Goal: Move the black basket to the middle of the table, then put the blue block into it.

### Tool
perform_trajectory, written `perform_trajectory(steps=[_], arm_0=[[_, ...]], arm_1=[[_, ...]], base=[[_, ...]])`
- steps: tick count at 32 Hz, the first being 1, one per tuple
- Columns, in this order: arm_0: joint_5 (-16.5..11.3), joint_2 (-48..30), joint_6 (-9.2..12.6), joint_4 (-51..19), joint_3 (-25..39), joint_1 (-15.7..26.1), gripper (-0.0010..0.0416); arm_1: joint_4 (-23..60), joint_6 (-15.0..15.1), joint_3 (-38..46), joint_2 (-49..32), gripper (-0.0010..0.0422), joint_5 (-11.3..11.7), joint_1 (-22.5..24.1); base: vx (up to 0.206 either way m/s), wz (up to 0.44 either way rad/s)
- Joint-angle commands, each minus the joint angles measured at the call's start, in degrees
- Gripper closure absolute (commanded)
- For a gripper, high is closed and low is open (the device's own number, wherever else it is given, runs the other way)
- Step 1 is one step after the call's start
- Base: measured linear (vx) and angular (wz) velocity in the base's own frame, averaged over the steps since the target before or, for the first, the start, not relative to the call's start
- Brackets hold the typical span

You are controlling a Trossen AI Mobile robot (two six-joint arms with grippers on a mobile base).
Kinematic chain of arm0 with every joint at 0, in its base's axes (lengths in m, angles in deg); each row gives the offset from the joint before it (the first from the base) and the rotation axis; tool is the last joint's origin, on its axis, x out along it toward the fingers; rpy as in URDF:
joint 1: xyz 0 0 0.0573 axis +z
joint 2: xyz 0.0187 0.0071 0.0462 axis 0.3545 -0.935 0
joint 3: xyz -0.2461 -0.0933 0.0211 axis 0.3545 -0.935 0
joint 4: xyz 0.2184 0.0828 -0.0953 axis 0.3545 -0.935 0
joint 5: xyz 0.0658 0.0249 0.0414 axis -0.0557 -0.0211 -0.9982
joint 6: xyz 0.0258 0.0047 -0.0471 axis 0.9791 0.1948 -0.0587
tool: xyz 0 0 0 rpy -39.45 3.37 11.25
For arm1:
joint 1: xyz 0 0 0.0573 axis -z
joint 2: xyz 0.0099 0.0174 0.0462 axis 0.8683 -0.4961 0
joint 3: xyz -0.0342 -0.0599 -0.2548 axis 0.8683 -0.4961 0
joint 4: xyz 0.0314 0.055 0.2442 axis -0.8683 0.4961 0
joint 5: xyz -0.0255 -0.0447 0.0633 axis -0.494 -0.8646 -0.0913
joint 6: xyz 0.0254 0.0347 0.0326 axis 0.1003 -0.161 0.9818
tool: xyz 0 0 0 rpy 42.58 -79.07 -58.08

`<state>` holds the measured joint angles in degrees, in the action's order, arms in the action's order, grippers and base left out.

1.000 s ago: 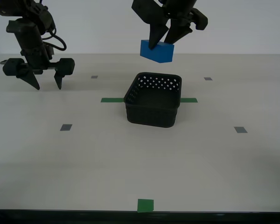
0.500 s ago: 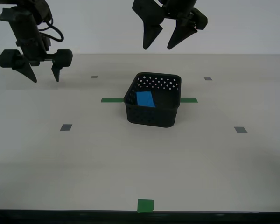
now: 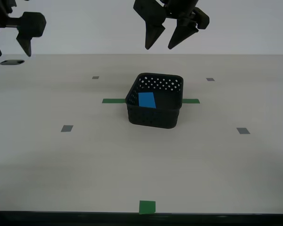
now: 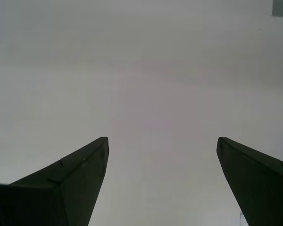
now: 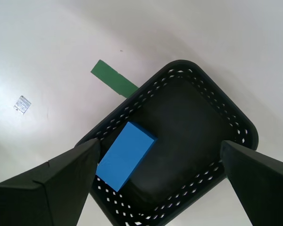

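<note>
Now the blue block [image 3: 146, 100] lies inside the black basket [image 3: 154, 115], toward its nine o'clock wall, and the basket sits mid-worktop [image 3: 132, 160] across the green tape strip [image 3: 114, 100]. My first hand [image 3: 162, 44] hangs directly above with jaws spread and empty. My second hand [image 3: 9, 48] hangs at ten o'clock, also spread, over bare worktop. Judging the task done, a straight lift clear of the rim avoids nudging the basket.

First gripper [image 3: 162, 46] raised high, jaws spread wide, tips pointing down, nothing between them; second gripper [image 3: 9, 49] lifted at the exterior view's left edge, jaws likewise apart and empty.
</note>
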<state>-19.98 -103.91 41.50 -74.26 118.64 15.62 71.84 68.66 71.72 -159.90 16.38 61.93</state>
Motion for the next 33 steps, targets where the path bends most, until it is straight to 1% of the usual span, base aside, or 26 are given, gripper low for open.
perform_trajectory(steps=[1,4,5,10,14,15,33], arm_0=[[0.0,0.0,-0.2,-0.1,0.0,0.0,0.0054],[0.0,0.0,-0.2,0.0,0.0,0.0,0.0053],[0.0,0.0,-0.3,-0.1,0.0,-0.1,0.0053],[0.0,0.0,-0.3,-0.1,0.0,0.0,0.0053],[0.0,0.0,-0.3,-0.1,0.0,-0.1,0.0053],[0.0,0.0,-0.3,0.0,0.0,0.0,0.0053],[0.0,0.0,-0.2,1.0,0.0,0.0,0.0053]], arm_1=[[1.5,-0.7,-0.9,2.8,0.0099,-0.2,0.0],[2.9,-1.1,-1.3,5.8,0.0098,-0.2,0.0],[3.5,-1.7,-1.5,7.0,0.0099,-0.2,0.1],[5.1,-2.2,-1.6,10.9,0.0098,-0.2,0.2],[5.8,-2.4,-1.6,10.8,0.0099,-0.2,0.2],[7.1,-2.4,-1.6,10.8,0.0098,-0.2,0.2],[6.3,-2.4,-1.6,10.8,0.0098,-0.2,0.2]], base=[[0.0,0.0],[0.0,0.0],[0.0,0.0],[0.0,0.0],[0.0,0.0],[0.0,0.0],[0.0,0.0]])
